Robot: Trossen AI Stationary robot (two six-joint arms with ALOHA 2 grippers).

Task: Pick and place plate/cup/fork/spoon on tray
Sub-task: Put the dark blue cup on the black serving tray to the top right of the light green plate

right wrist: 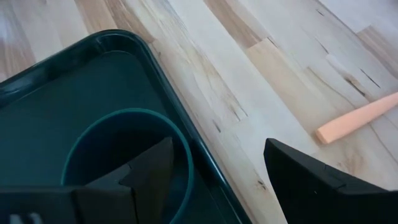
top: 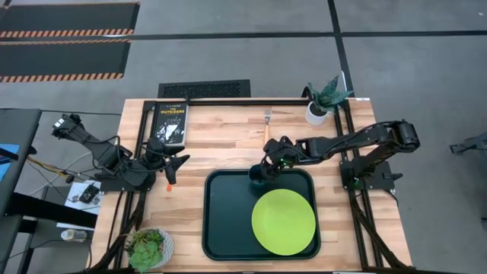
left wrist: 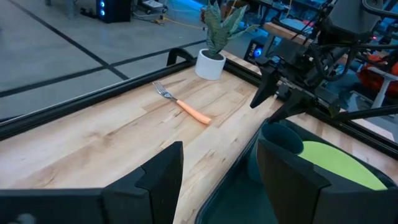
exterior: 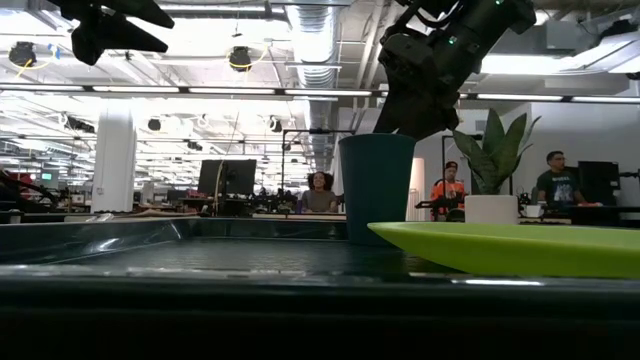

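Note:
The dark green tray (top: 224, 228) lies at the table's middle near side. The lime-green plate (top: 283, 222) lies flat in its right half. The teal cup (top: 258, 176) stands upright on the tray floor by the far rim, as the low view (exterior: 377, 190) also shows. My right gripper (top: 268, 162) is open just above the cup's rim (right wrist: 124, 118), touching nothing. The fork (top: 268, 122) lies on the wood beyond the tray. My left gripper (top: 173, 162) is open and empty left of the tray. Below it a small red-orange piece (top: 167, 185) shows, perhaps the spoon's handle.
A black book (top: 169, 122) lies at the far left. A white pot with a plant (top: 318, 113) stands at the far right corner, and a second potted plant (top: 148, 247) at the near left corner. Bare wood lies between the book and the fork.

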